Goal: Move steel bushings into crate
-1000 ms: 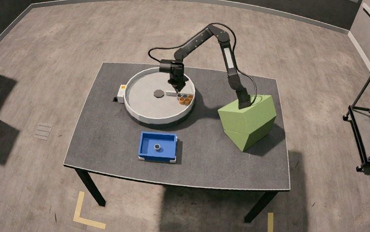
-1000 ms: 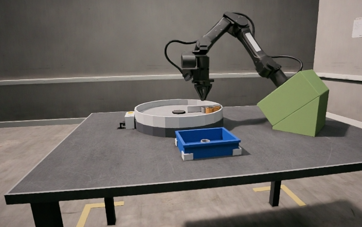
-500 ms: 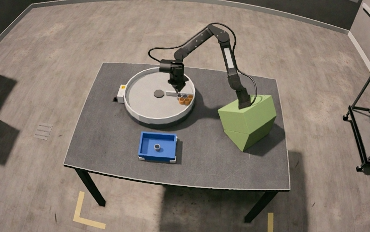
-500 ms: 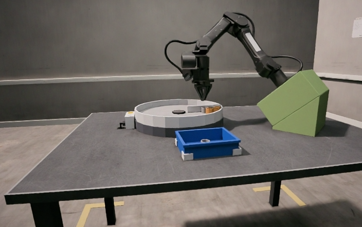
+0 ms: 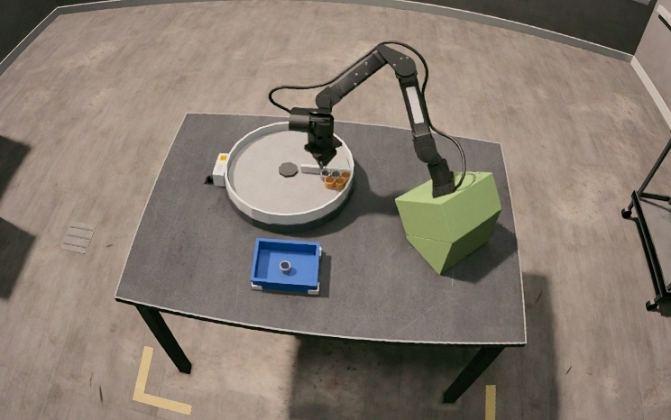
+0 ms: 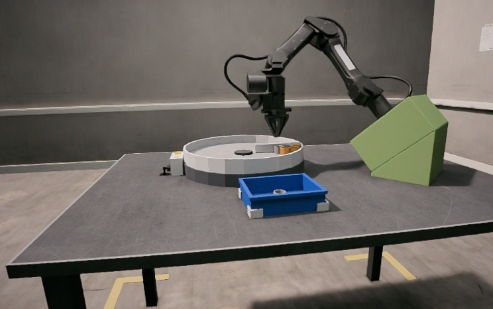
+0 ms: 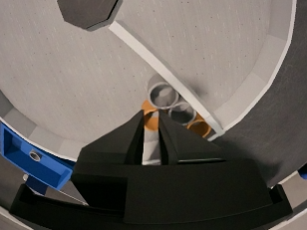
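Jaws of the black two-fingered gripper (image 5: 322, 165) (image 6: 277, 135) (image 7: 151, 114) stand slightly apart, with just a narrow gap and nothing gripped. From the top view, the gripper hovers over the three o'clock side of a round, white-walled turntable (image 5: 277, 217) (image 6: 214, 165) (image 7: 284, 54). Near its tips are two grey steel bushings beside a straight white bar (image 5: 309, 168) (image 6: 264, 148) (image 7: 150, 57), with three orange bushings clustered around their three-to-six o'clock side. Toward six o'clock from the turntable, a blue rectangular crate (image 5: 301, 286) (image 6: 287, 206) (image 7: 56, 173) contains one steel bushing (image 5: 285, 271) (image 6: 279, 190) (image 7: 31, 154) near its middle. The exterior view shows the fingertips above the bushings, clear of them; the crate sits level between white corner guides (image 5: 314, 291) (image 6: 255, 212), its bushing resting inside. The wrist view puts the steel bushings at about one o'clock from the fingertips, touching or nearly touching each other, while an orange bushing is partly hidden behind the fingers.

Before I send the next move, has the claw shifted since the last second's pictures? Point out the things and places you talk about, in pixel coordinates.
No, no shift I can see: in the top and exterior views, the claw (image 5: 323, 165) (image 6: 276, 136) (image 7: 151, 115) hangs over the same part of the turntable (image 5: 262, 193) (image 6: 218, 165) (image 7: 65, 74).
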You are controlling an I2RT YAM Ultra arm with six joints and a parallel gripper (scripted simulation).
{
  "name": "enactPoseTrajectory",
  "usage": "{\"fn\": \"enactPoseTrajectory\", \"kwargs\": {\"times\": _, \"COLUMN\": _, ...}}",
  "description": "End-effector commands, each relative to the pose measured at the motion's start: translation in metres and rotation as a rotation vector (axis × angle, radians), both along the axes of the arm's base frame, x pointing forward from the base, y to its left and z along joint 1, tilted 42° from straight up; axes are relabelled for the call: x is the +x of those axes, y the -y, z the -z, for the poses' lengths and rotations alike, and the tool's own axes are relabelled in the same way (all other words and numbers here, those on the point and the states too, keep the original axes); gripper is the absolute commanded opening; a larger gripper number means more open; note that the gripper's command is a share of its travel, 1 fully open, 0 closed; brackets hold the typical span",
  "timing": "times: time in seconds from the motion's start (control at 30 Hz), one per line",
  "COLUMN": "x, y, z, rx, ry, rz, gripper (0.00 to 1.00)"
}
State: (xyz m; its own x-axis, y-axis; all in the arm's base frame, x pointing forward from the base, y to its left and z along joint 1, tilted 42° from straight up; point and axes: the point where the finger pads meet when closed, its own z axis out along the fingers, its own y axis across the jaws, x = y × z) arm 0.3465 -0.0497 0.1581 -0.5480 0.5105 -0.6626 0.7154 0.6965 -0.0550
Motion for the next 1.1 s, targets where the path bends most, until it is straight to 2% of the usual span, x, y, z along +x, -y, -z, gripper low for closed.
{"fn": "enactPoseTrajectory", "kwargs": {"times": 0.0, "x": -0.001, "y": -0.006, "z": 0.005, "rx": -0.006, "ry": 0.000, "rz": -0.023, "gripper": 0.13}}
{"fn": "enactPoseTrajectory", "kwargs": {"times": 0.03, "x": 0.001, "y": -0.006, "z": 0.014, "rx": -0.004, "ry": -0.021, "rz": -0.029, "gripper": 0.13}}
{"fn": "enactPoseTrajectory", "kwargs": {"times": 0.07, "x": 0.002, "y": 0.002, "z": 0.017, "rx": 0.000, "ry": -0.022, "rz": -0.011, "gripper": 0.13}}
{"fn": "enactPoseTrajectory", "kwargs": {"times": 0.2, "x": 0.007, "y": 0.008, "z": 0.027, "rx": 0.001, "ry": -0.022, "rz": -0.011, "gripper": 0.13}}
{"fn": "enactPoseTrajectory", "kwargs": {"times": 0.27, "x": 0.007, "y": 0.008, "z": 0.027, "rx": 0.001, "ry": -0.022, "rz": -0.011, "gripper": 0.13}}
{"fn": "enactPoseTrajectory", "kwargs": {"times": 0.3, "x": 0.017, "y": 0.002, "z": 0.001, "rx": 0.009, "ry": 0.054, "rz": -0.025, "gripper": 0.13}}
{"fn": "enactPoseTrajectory", "kwargs": {"times": 0.33, "x": 0.017, "y": 0.001, "z": 0.000, "rx": 0.008, "ry": 0.057, "rz": -0.028, "gripper": 0.13}}
{"fn": "enactPoseTrajectory", "kwargs": {"times": 0.47, "x": 0.016, "y": 0.002, "z": 0.012, "rx": -0.002, "ry": 0.020, "rz": -0.025, "gripper": 0.13}}
{"fn": "enactPoseTrajectory", "kwargs": {"times": 1.07, "x": 0.015, "y": 0.003, "z": 0.013, "rx": -0.001, "ry": 0.019, "rz": -0.023, "gripper": 0.13}}
